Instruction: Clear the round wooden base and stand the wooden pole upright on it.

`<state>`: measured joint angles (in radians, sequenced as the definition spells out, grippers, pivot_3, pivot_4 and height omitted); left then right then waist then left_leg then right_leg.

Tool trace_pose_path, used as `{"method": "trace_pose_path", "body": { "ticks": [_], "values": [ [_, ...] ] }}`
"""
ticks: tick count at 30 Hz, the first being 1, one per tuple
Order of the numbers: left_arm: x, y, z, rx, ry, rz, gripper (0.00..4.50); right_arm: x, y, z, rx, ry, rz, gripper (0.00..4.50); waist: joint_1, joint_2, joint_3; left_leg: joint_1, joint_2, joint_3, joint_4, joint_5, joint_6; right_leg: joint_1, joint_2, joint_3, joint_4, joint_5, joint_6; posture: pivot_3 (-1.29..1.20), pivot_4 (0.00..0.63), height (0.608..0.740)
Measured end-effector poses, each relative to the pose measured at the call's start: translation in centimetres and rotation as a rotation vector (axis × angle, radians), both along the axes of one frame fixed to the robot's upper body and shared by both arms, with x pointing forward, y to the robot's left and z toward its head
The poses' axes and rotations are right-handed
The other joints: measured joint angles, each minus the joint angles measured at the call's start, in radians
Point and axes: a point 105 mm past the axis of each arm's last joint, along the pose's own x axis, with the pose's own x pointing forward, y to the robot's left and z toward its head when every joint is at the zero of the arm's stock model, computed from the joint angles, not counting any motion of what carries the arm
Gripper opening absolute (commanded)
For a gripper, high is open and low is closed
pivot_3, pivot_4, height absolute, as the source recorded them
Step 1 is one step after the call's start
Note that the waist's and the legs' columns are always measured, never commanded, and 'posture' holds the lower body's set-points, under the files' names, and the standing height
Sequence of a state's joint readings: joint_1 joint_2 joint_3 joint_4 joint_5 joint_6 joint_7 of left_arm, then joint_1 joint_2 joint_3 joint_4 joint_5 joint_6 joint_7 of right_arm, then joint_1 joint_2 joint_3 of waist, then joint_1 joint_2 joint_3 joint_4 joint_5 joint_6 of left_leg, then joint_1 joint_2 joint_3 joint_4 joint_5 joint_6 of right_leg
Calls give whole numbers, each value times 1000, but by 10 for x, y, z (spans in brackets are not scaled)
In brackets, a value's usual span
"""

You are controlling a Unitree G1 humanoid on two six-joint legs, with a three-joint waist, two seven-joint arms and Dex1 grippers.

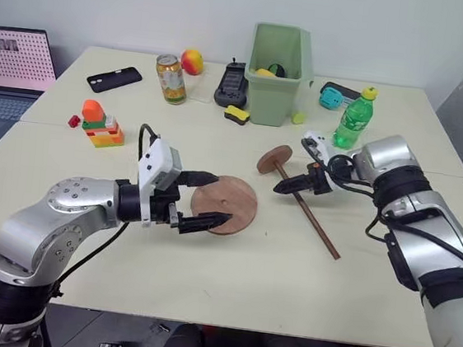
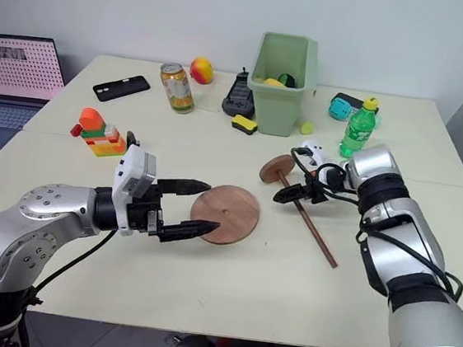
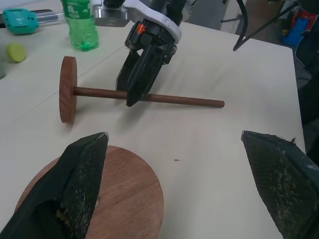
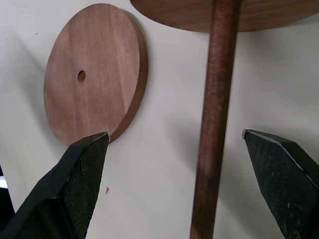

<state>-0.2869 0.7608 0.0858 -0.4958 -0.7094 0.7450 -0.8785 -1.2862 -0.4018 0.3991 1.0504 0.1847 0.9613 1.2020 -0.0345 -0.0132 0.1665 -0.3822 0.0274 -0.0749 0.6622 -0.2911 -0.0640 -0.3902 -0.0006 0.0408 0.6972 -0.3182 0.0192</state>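
Wood, base: round wooden base [image 1: 225, 203] lies flat on the cream table [image 1: 246, 266], nothing on top of it; the centre hole reads clearly in the right wrist view, and its near edge is covered by a finger of the left pincer in the head views.
Wood, pole: wooden pole [image 1: 308, 217] lies on its side on the table just right of the base, not touching it; its fixed disc stands on edge at the far end, the bare tip points toward the near right.
Left pincer: left pincer [image 1: 204, 198] spread wide, holding nothing; its fingertips sit over the base's left edge, well above the wood and not touching it.
Right pincer: right pincer [image 1: 290, 185] spread wide, straddling the rod close behind the disc with a finger on either side and clear gaps, no grip; the head views alone do not show this spread.
Hidden: green bin [image 1: 277, 72] contents mostly concealed by its wall.
Cut off: laptop [image 1: 11, 67] clipped at the frame edge.
Writing: can [image 1: 171, 78] and green bottle [image 1: 354, 118] labels too small to read.
Other: toy blocks [image 1: 100, 124], black phone [image 1: 114, 79].
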Motion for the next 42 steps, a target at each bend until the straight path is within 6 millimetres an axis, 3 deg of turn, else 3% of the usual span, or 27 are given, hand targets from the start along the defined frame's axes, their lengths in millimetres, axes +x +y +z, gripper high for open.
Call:
{"method": "trace_pose_path", "body": {
  "ticks": [5,16,33,37,42],
  "values": [
    [0,-1,0,-8,7,9,4467,1,0,-9,-27,9,11,4500,0,0,0,0,0,0,0,0,0,0,0,0,0,0,0,0,150,740],
    [-3,-4,2,-17,8,3,4467,11,12,-6,-61,-76,19,4500,-6,0,0,0,0,0,0,0,0,0,0,0,0,0,0,0,150,740],
    [-1,-3,3,-16,7,22,4498,12,10,-7,-146,-105,76,4316,-7,1,0,0,0,0,0,0,0,0,0,0,0,0,0,0,150,740],
    [0,-3,4,-16,4,21,4500,12,9,-8,-153,-106,76,3670,-7,1,0,0,0,0,0,0,0,0,0,0,0,0,0,0,150,740],
    [-1,-6,10,-27,-8,-4,4500,13,10,-6,-143,-108,73,2444,-7,1,0,0,0,0,0,0,0,0,-1,0,0,0,0,0,150,740]
  ]
}}
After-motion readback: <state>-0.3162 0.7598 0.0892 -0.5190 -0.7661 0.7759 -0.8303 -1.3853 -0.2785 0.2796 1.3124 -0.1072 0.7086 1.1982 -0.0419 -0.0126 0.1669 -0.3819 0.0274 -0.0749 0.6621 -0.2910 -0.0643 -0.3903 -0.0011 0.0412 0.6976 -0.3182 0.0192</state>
